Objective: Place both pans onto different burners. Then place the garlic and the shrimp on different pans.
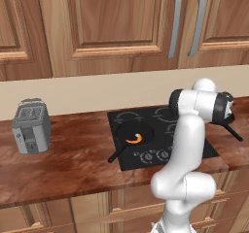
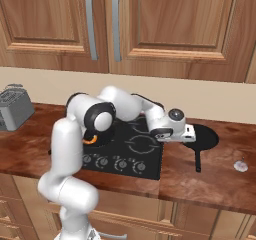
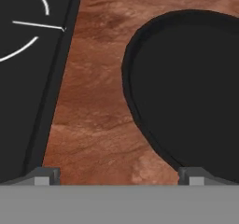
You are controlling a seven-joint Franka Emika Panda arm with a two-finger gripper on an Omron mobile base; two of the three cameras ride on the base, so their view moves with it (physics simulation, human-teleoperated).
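Gripper (image 2: 193, 131) is wide open w/ nothing in it, hovering just over the near rim of the 2nd pan (image 2: 204, 135), which sits on the wood counter (image 2: 210, 176) right of the cooktop (image 2: 131, 143), not on a burner yet. Other pan (image 1: 132, 134) is already on a front burner w/ the shrimp (image 1: 135, 139) in it. Small pale lump (image 2: 240, 166) further right is prob the garlic, can't tell tbh. Imo the step now is grabbing pan no. 2: drop down, pinch the rim, carry it to a free burner (image 2: 141, 144).
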